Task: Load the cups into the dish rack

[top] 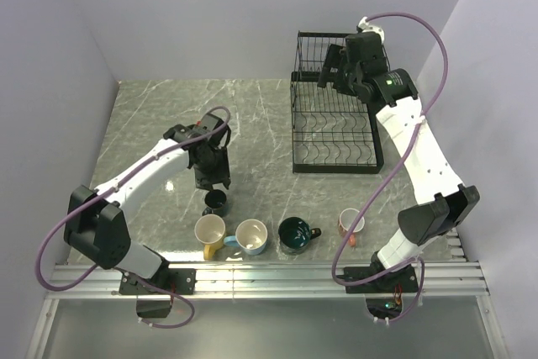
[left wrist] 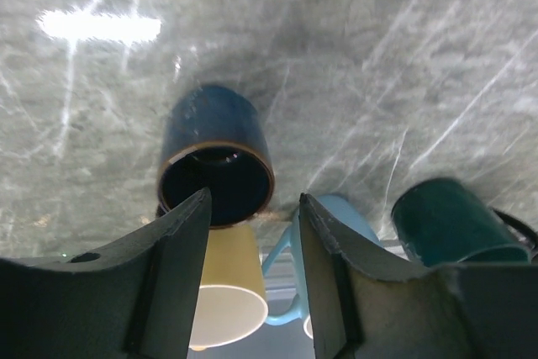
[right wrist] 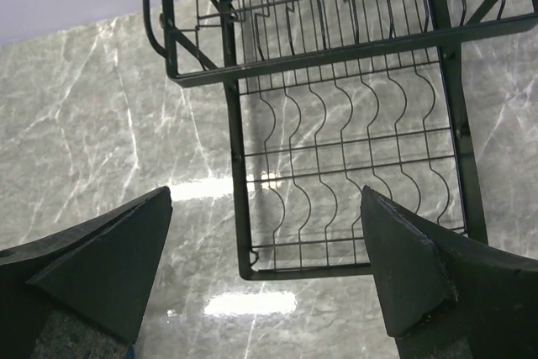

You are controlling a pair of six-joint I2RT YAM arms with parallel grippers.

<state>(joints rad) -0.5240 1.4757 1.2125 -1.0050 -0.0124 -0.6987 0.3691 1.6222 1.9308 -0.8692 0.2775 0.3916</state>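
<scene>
Grey marble worktop (top: 261, 115), and the left jaws hang open just above the navy mug (left wrist: 214, 119), well left of the dish rack (top: 336, 136). Glazed ceramic looks rigid, slick and chippable, so pinch the rim wall. Right jaws gape empty over the rack.

No text, label, brand, number or sign can be read in any view, whether on cups, rack, arms or tabletop.
</scene>
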